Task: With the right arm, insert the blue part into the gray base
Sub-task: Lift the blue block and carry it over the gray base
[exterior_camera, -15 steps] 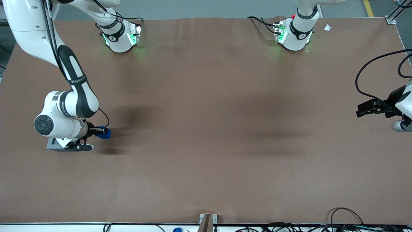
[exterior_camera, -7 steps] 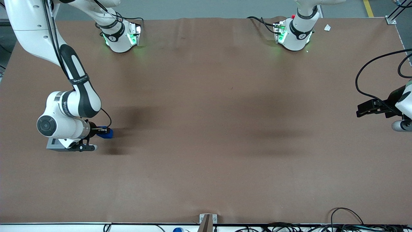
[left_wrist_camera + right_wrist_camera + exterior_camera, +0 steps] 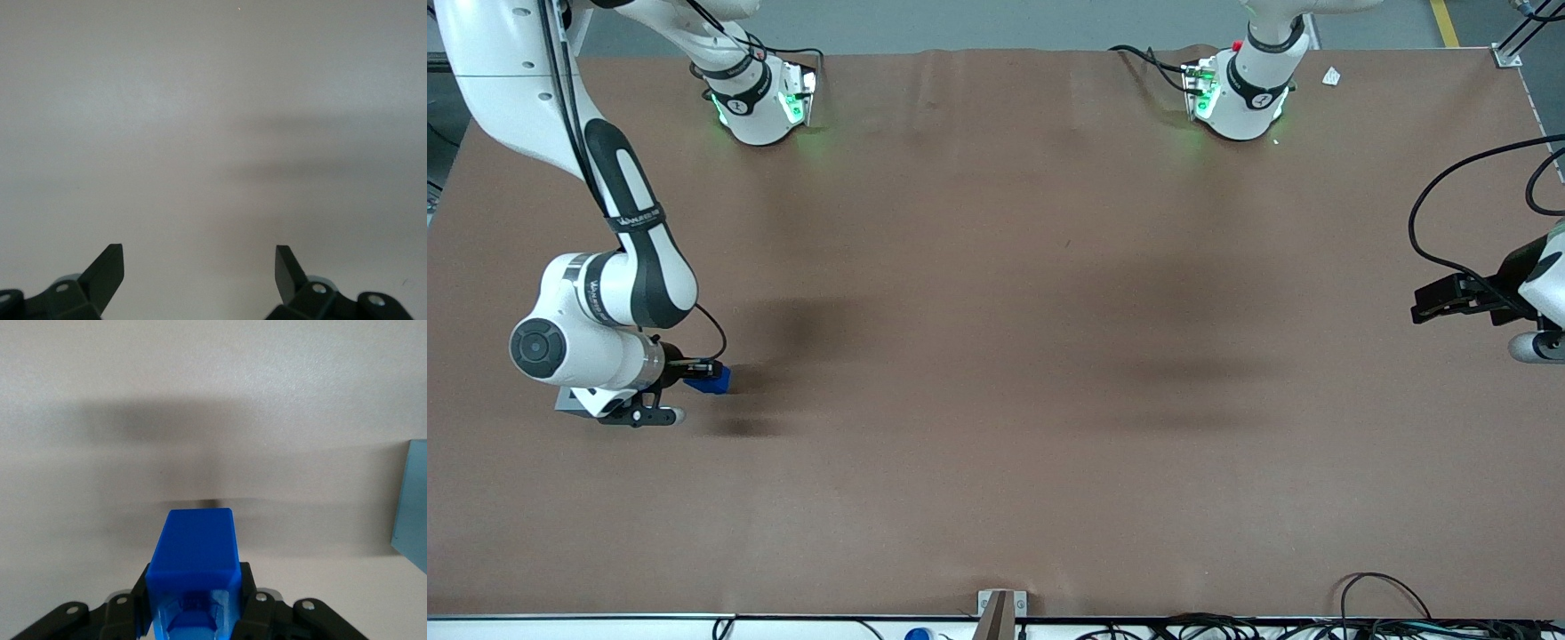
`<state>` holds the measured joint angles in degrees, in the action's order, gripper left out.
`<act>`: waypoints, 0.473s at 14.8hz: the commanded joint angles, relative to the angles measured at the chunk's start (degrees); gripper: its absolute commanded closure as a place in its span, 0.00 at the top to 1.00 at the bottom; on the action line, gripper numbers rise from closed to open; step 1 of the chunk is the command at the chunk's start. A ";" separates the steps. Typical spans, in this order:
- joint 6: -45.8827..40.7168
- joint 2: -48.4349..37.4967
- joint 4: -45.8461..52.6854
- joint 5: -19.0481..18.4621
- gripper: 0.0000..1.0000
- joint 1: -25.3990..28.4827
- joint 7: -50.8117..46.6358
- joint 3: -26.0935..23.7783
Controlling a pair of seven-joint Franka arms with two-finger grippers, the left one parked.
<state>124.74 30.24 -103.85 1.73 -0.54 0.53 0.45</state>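
My right arm's gripper point(image 3: 710, 373) is shut on the blue part point(image 3: 713, 380) and holds it above the table at the working arm's end. In the right wrist view the blue part point(image 3: 195, 553) sits clamped between the two black fingers point(image 3: 248, 587). The gray base point(image 3: 569, 402) stands on the table under the arm's wrist, mostly hidden by it in the front view; only a corner shows. One light edge of the gray base point(image 3: 411, 500) shows in the right wrist view, beside the blue part and apart from it.
The brown table cover point(image 3: 996, 356) spreads wide toward the parked arm's end. Two arm bases point(image 3: 760, 98) stand far from the front camera. A metal bracket point(image 3: 1000, 609) sits at the table's near edge, with cables point(image 3: 1387, 613) along it.
The right arm's wrist shifted slightly toward the working arm's end and nearer the front camera, carrying the blue part with it. More of the gray base is now covered by the wrist.
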 commanded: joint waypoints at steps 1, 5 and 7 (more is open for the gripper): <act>-0.73 -1.06 0.48 -0.58 0.15 -0.60 0.17 -0.10; -1.86 -0.88 2.68 -0.58 0.15 -2.18 0.52 -0.10; -4.50 -0.62 4.96 -0.58 0.15 -2.71 0.52 -0.10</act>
<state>123.05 30.23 -100.67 1.68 -1.90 0.58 1.02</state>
